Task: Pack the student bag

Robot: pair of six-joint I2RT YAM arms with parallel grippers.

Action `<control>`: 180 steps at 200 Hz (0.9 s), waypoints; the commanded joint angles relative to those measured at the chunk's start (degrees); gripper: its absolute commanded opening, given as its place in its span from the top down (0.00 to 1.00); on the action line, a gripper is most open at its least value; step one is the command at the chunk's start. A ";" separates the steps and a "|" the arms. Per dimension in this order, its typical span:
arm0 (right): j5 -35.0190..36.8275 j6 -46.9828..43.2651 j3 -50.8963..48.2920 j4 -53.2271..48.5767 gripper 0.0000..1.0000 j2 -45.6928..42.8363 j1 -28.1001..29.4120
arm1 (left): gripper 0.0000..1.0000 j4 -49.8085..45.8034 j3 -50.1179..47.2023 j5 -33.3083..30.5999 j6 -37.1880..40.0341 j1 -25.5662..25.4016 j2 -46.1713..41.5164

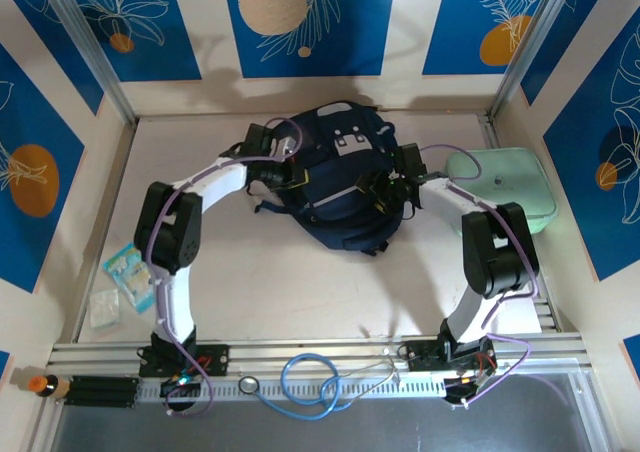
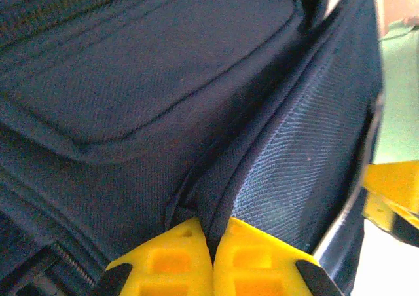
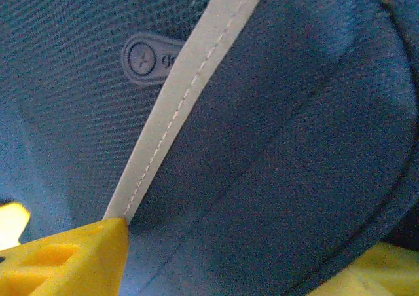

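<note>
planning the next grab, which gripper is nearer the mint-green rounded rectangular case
Right. The right gripper is on the navy fabric backpack, toward the mint-green case; the left gripper pinches the far side.

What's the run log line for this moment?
left gripper: shut on student bag fold | right gripper: open, astride bag front

Pale beige table (image 1: 300,282), matte, soft shadows. Enclosure walls (image 1: 310,12): blue panels, white leaf outlines, orange and cream discs, cream strips between. Aluminium posts (image 1: 85,42) at back corners; slotted rail (image 1: 260,350) along near edge.
</note>
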 commanded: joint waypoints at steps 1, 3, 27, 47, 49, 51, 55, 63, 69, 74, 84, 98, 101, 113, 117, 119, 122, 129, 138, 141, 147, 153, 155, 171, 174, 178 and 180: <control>-4.63 -3.27 3.32 4.60 0.33 3.07 0.70 | 1.00 6.01 -8.36 1.98 -6.36 0.79 -7.87; -5.00 -3.56 3.48 4.82 0.33 3.50 0.77 | 1.00 6.59 -9.02 1.97 -6.86 0.87 -8.37; -8.53 -8.02 9.59 5.50 0.34 8.89 1.24 | 1.00 12.89 -17.23 1.57 -12.62 1.19 -13.18; -9.57 -12.50 16.25 5.68 0.35 13.81 1.84 | 1.00 17.19 -21.39 0.31 -16.57 1.19 -16.30; -9.57 -12.82 16.66 5.92 0.36 14.16 1.91 | 1.00 17.62 -21.71 0.17 -16.86 1.19 -16.40; -9.50 -13.22 17.12 6.20 0.36 14.40 1.93 | 1.00 17.90 -21.92 -0.13 -17.05 1.17 -16.74; -8.95 -13.77 17.84 6.63 0.37 14.86 2.14 | 1.00 18.49 -22.27 -0.59 -17.70 1.19 -17.18; -7.15 -14.21 18.74 6.50 0.37 15.13 2.37 | 1.00 19.31 -22.67 -1.34 -18.73 1.19 -17.70; -5.99 -14.45 19.21 5.87 0.37 14.93 2.46 | 1.00 19.76 -22.54 -1.51 -19.28 1.19 -17.97; -5.22 -14.75 19.17 5.37 0.37 14.37 2.46 | 1.00 19.92 -22.25 -1.74 -19.56 1.19 -18.02; -3.21 -15.49 18.25 4.52 0.36 12.33 2.46 | 1.00 20.31 -21.78 -2.05 -20.23 1.06 -18.02; 0.79 -16.92 15.96 2.22 0.34 7.78 2.59 | 1.00 21.73 -21.78 -2.56 -21.76 1.10 -17.91; 2.25 -17.29 15.45 1.35 0.33 6.70 2.63 | 1.00 22.09 -21.85 -2.65 -22.12 1.08 -17.93; 7.69 -18.93 13.40 -2.07 0.31 2.43 3.37 | 1.00 24.15 -22.23 -2.72 -23.67 1.10 -17.63; 9.37 -19.38 12.67 -3.09 0.30 1.11 3.74 | 1.00 24.78 -22.38 -2.81 -24.20 1.03 -17.52; 10.00 -19.72 12.32 -3.61 0.30 0.48 3.95 | 1.00 25.10 -22.46 -2.74 -24.51 1.02 -17.46; 11.50 -20.01 11.88 -4.49 0.30 -0.56 4.29 | 1.00 25.72 -22.59 -2.77 -24.92 0.99 -17.35; 15.01 -20.29 10.82 -6.56 0.30 -2.62 5.45 | 1.00 26.96 -22.89 -2.80 -25.78 0.97 -17.08; 19.07 -20.45 9.09 -8.36 0.31 -4.89 7.53 | 1.00 28.73 -23.20 -2.84 -27.04 0.93 -16.73; 20.32 -20.43 8.54 -8.79 0.31 -5.70 8.35 | 1.00 29.18 -23.29 -2.85 -27.38 0.93 -16.63; 22.50 -20.34 7.14 -9.46 0.31 -7.00 10.29 | 1.00 29.94 -23.22 -2.83 -27.92 0.93 -16.32; 24.78 -20.02 5.91 -9.78 0.31 -8.24 12.38 | 1.00 30.36 -23.22 -2.91 -28.50 0.92 -16.09; 25.45 -19.92 5.69 -9.87 0.32 -8.60 13.14 | 1.00 30.56 -23.22 -2.94 -28.68 0.86 -16.09; 28.97 -17.62 3.66 -10.74 0.35 -10.49 19.06 | 1.00 31.30 -22.90 -2.66 -29.20 0.84 -15.57; 29.66 -17.08 3.48 -10.90 0.35 -10.58 20.25 | 1.00 31.27 -22.81 -2.66 -29.33 0.84 -15.49; 30.33 -16.33 3.44 -11.11 0.36 -10.71 21.71 | 1.00 31.31 -22.78 -2.77 -29.29 0.84 -15.45; 30.71 -15.95 3.44 -11.24 0.37 -10.71 22.48 | 1.00 31.35 -22.74 -2.73 -29.34 0.84 -15.47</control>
